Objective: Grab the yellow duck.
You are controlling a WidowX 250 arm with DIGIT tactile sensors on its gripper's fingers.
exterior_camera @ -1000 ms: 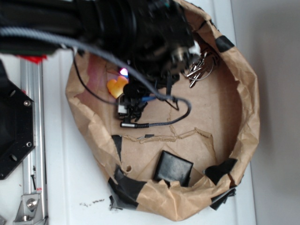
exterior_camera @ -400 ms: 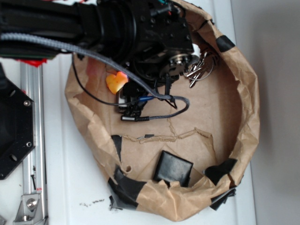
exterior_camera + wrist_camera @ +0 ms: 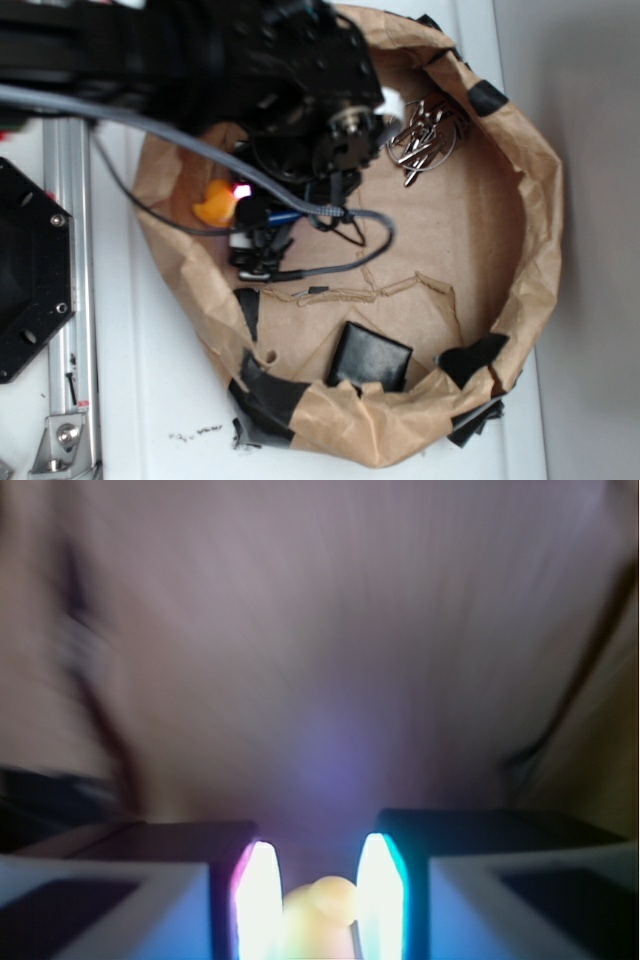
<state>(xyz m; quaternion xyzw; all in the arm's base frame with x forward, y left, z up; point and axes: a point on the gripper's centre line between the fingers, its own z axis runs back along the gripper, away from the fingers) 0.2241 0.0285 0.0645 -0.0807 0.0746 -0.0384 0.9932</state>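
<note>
Gripper (image 3: pixel 310 905) clamped narrow on the yellow duck (image 3: pixel 318 912), duck cropped below, background motion-blurred.

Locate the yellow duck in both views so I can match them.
Exterior: the yellow duck sits left of centre inside the brown paper ring, partly hidden under the black arm.
Wrist: the duck is at bottom centre, between the end effector fingers.
Shared landmark: the brown paper floor under the duck.

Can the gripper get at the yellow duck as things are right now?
Probably yes: in the wrist view the yellow duck already sits between the gripper fingers, nothing in between. Whether they are pressing on it is unclear.
</note>
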